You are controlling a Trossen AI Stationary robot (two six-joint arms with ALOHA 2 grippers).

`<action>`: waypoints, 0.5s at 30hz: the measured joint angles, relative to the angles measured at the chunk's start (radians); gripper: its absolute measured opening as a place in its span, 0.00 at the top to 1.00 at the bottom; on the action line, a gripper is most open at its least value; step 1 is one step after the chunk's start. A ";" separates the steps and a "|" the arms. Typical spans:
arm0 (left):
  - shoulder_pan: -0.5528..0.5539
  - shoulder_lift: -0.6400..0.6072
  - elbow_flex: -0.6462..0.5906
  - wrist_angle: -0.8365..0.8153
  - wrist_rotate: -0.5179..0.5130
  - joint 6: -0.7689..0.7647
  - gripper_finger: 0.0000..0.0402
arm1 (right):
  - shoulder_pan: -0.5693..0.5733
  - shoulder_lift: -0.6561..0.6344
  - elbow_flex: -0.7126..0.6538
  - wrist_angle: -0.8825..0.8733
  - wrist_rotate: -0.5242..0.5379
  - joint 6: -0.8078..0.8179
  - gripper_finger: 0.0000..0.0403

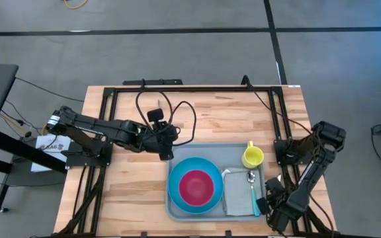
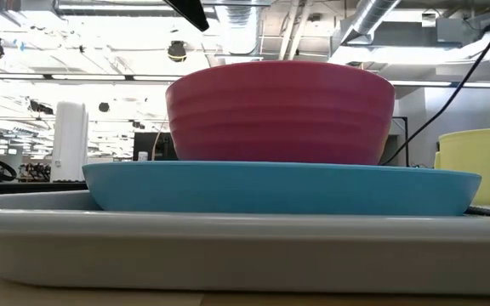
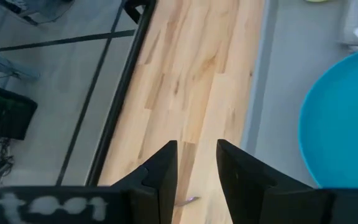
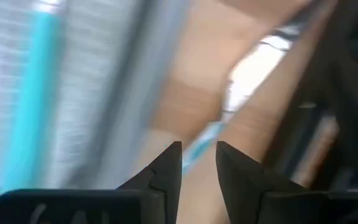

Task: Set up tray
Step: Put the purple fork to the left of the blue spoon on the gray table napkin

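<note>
We look straight down on a pale wooden table [image 1: 137,178] framed by black rails. Near its front edge, toward the right, sits the grey tray [image 1: 233,151], the largest item here. On the tray's left part lies a round blue plate [image 1: 178,192] with a red bowl [image 1: 196,186] standing on it. To the right of the plate lies a folded grey napkin [image 1: 237,195], and on it a metal spoon [image 1: 251,177] with a teal handle [image 1: 255,201]. A yellow mug [image 1: 253,156] stands in the tray's far right corner.

The left arm reaches across the table; the left gripper [image 1: 167,153] hovers just beside the tray's far left corner, fingers a little apart with nothing between them. The right gripper [image 1: 264,203] is low beside the tray's right rim near the teal handle, its fingers also slightly parted and empty. A second teal-handled piece [image 4: 199,147] seems to lie on the wood just off the rim, though the right wrist view is too blurred to be sure.

We judge the setting nearly complete. If that piece is cutlery, the next move is for the right gripper to close on its slim handle and set it on the napkin.
</note>
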 joint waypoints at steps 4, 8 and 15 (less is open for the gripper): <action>0.000 0.000 0.000 -0.002 0.018 0.000 0.74 | 0.012 0.002 0.001 0.021 0.008 0.009 0.77; 0.000 0.000 0.000 -0.004 0.019 0.005 0.74 | 0.011 0.044 0.000 0.029 -0.022 -0.013 0.77; 0.000 0.000 0.000 -0.012 0.019 0.020 0.74 | -0.002 0.062 0.035 -0.041 -0.028 -0.001 0.78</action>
